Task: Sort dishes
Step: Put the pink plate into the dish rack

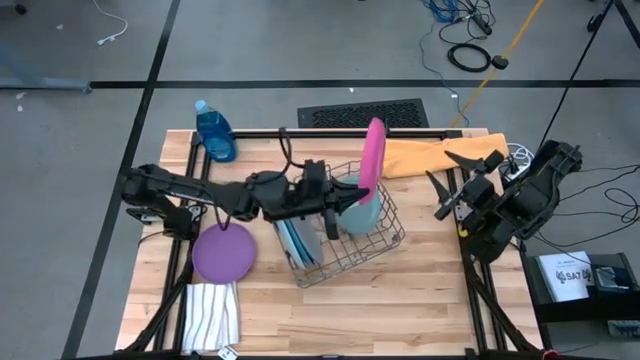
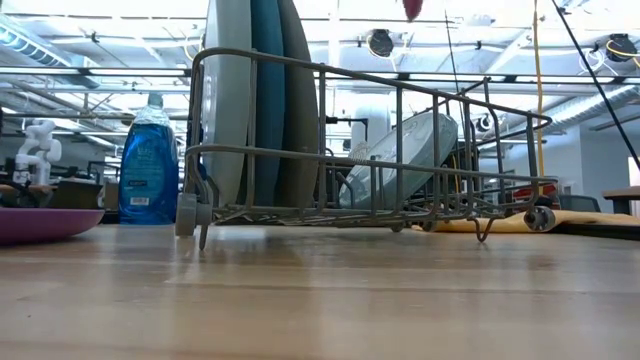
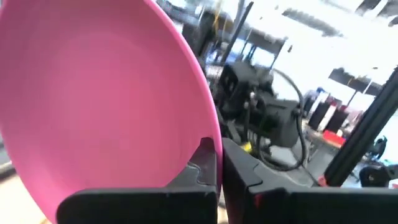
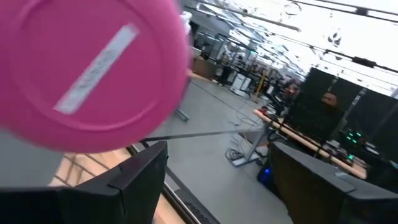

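Observation:
My left gripper (image 1: pixel 352 198) is shut on a magenta plate (image 1: pixel 372 155) that stands on edge above the wire rack (image 1: pixel 385 245). In the rack the grey (image 2: pixel 228 100), light blue (image 2: pixel 265 100) and dark blue (image 2: pixel 297 100) plates stand upright at its left end. A pale teal plate (image 2: pixel 400 155) leans inside it farther right. A purple plate (image 1: pixel 222 252) lies flat on the table left of the rack. My right gripper (image 1: pixel 448 175) is open and empty at the table's right edge, facing the magenta plate (image 4: pixel 93 68). My left gripper pinches the magenta plate's near rim (image 3: pixel 208 134) between its two fingers, one finger (image 3: pixel 202 165) on each face. The fingers come from the table's left side. The plate stands on edge on the far side of the fingers, lifted clear of the rack.
A blue soap bottle (image 1: pixel 214 130) stands at the far left corner. An orange cloth (image 1: pixel 440 155) lies behind the rack at the far right. A striped white cloth (image 1: pixel 212 315) lies at the near left. Bare wood (image 1: pixel 380 310) lies in front of the rack.

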